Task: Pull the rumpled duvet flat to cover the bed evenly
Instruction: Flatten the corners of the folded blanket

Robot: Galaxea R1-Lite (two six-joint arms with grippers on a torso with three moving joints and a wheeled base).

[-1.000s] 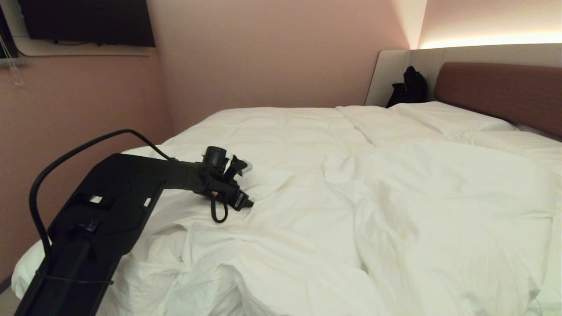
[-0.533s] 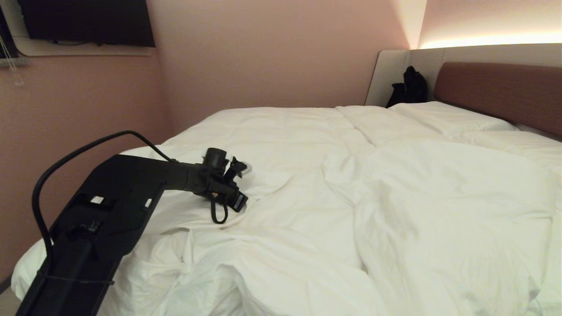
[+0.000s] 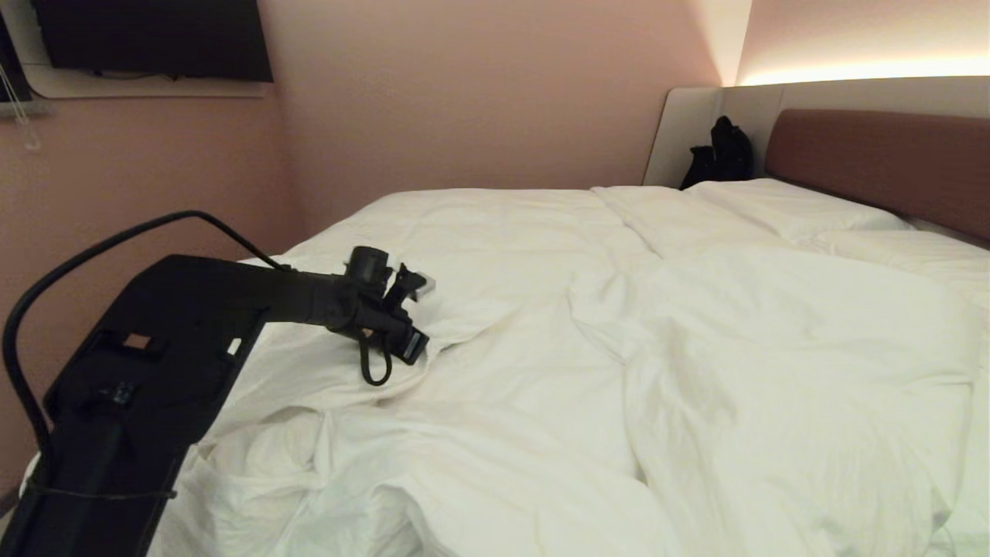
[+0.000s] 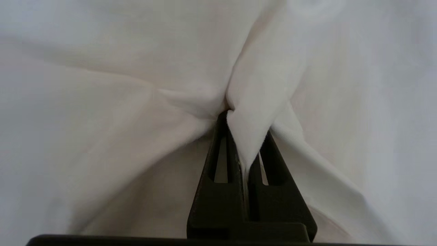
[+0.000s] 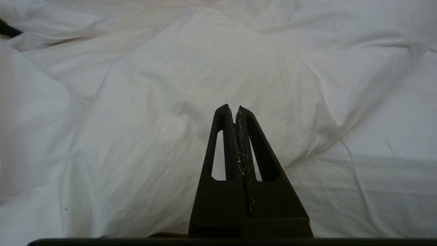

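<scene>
The white puffy duvet (image 3: pixel 696 348) lies rumpled over the bed (image 3: pixel 889 162), heaped in folds at the near left. My left gripper (image 3: pixel 418 348) reaches from the left and points down into the cloth left of the middle. In the left wrist view the left gripper (image 4: pixel 246 126) is shut on a pinched ridge of the duvet (image 4: pixel 259 85), which runs taut away from the fingertips. My right gripper (image 5: pixel 235 109) is shut and holds nothing; it hangs over the creased duvet (image 5: pixel 205 68) and is outside the head view.
A pink wall runs close along the bed's left side, with a dark screen (image 3: pixel 155 39) mounted high on it. White pillows (image 3: pixel 781 205) lie by the brown headboard. A black bag (image 3: pixel 723 155) sits in the far corner.
My left arm has drawn back to the left and slightly up, and the pinched duvet fold has followed it. The right gripper's surroundings look the same.
</scene>
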